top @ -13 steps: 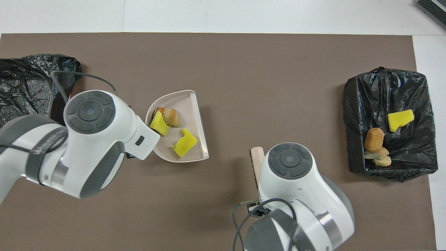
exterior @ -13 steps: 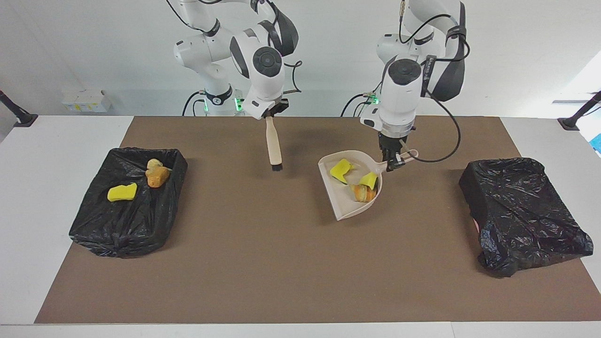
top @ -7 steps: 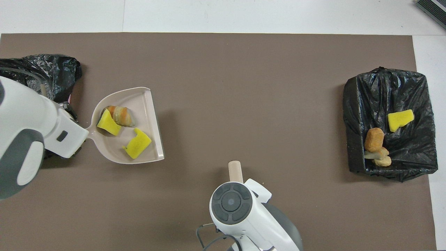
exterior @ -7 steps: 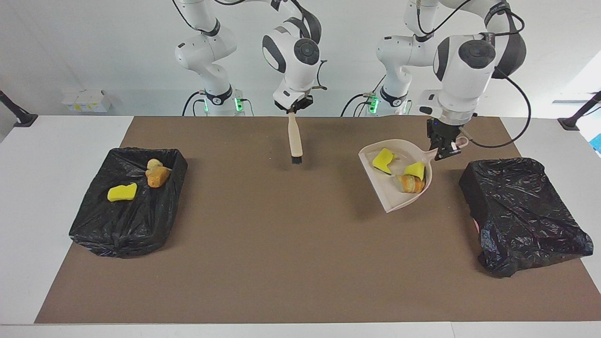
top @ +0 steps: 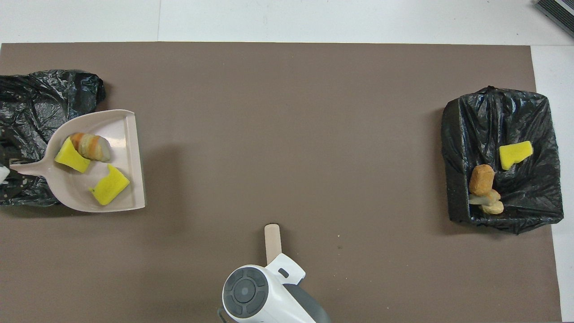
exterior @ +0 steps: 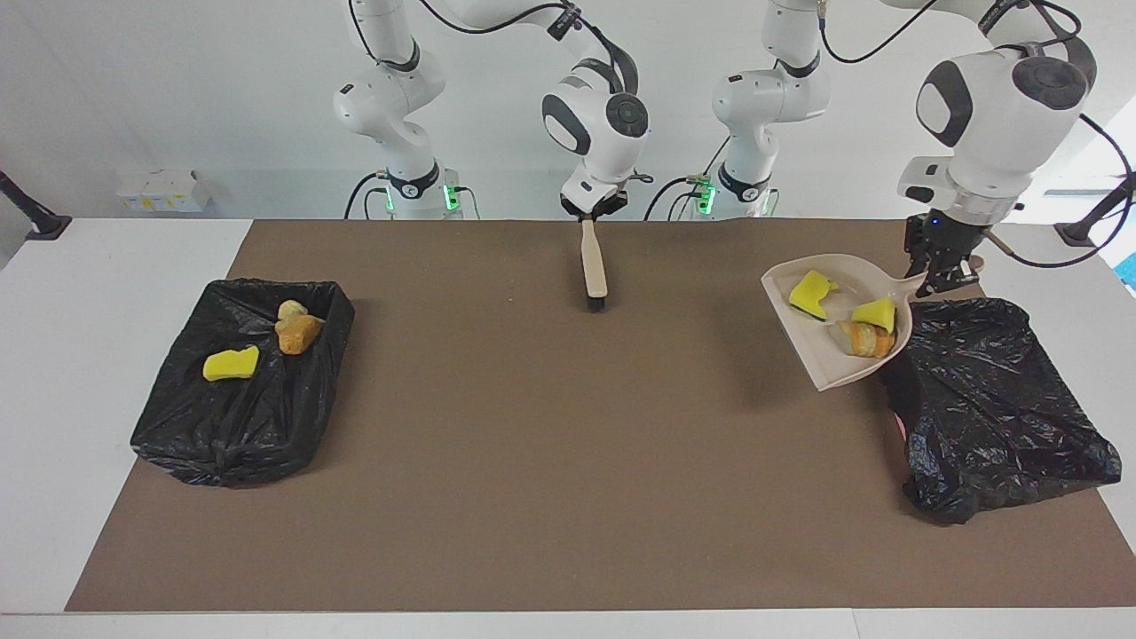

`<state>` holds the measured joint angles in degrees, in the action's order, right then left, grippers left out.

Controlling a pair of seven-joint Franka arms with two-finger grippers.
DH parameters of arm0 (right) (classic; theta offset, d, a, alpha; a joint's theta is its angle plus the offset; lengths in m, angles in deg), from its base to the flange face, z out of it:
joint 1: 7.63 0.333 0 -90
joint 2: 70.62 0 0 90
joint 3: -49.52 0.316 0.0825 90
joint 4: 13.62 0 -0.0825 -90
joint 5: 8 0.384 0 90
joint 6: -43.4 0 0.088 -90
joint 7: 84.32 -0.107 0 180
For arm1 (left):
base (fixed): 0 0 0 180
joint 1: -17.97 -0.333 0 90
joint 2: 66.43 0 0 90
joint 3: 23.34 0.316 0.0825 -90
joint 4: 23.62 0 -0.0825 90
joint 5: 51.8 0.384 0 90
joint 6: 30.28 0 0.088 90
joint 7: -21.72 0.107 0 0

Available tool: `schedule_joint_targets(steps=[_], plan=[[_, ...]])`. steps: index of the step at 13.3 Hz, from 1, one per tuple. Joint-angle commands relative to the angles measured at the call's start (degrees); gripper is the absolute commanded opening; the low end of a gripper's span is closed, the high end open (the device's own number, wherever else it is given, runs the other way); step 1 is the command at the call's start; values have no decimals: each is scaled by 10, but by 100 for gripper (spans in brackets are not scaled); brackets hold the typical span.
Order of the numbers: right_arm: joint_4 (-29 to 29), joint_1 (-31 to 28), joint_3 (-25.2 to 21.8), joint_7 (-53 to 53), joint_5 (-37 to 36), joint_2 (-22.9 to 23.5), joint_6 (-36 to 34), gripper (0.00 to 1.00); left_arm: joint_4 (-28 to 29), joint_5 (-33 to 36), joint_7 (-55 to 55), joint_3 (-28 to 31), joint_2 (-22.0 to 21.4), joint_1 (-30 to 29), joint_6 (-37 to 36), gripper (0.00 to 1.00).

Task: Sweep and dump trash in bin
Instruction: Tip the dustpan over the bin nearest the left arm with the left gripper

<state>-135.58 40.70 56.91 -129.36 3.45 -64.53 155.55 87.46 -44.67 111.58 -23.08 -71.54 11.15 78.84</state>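
The left gripper (exterior: 942, 272) is clamped on the handle of the dustpan (exterior: 830, 351), holding it up in the air, tilted, at the edge of the bin (exterior: 990, 404) that sits at the left arm's end of the mat (exterior: 550, 444). Part of the pan overlaps that bin's rim; the rest hangs over the bare mat beside it. Three pieces of trash (exterior: 868, 338) lie in the pan: two yellow chunks and one orange-brown lump, the lump and one chunk touching near the handle end, the other chunk apart toward the pan's open lip.

The right gripper (exterior: 592, 212) is closed on the top of the brush (exterior: 594, 266), which hangs bristles-down over the mat's edge nearest the robots, about midway along it.

The second bin (exterior: 244, 390) sits at the right arm's end of the mat. It holds one yellow chunk and some brown lumps, the lumps close together near the wall nearest the robots.
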Motion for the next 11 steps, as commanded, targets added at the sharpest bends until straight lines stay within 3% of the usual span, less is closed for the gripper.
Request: schedule_joint_targets(steps=[1, 3, 6, 9, 11], plan=[[8, 1, 0, -12, 11, 8, 28, 0, -18, -16, 81, -5, 11, -63, 30, 0], [19, -3, 0, -13, 11, 20, 28, 0, -33, -17, 139, -4, 31, -100, 57, 0], [30, -3, -2, -19, 6, 29, 38, 0, -106, -5, 199, -3, 79, -127, 58, 0], [55, -14, -3, -15, -2, 45, 41, 0, -134, 161, 195, -3, 98, -116, 63, 0], [52, -14, -3, -18, 3, 45, 44, 0, -133, 190, 190, -3, 99, -114, 76, 0]])
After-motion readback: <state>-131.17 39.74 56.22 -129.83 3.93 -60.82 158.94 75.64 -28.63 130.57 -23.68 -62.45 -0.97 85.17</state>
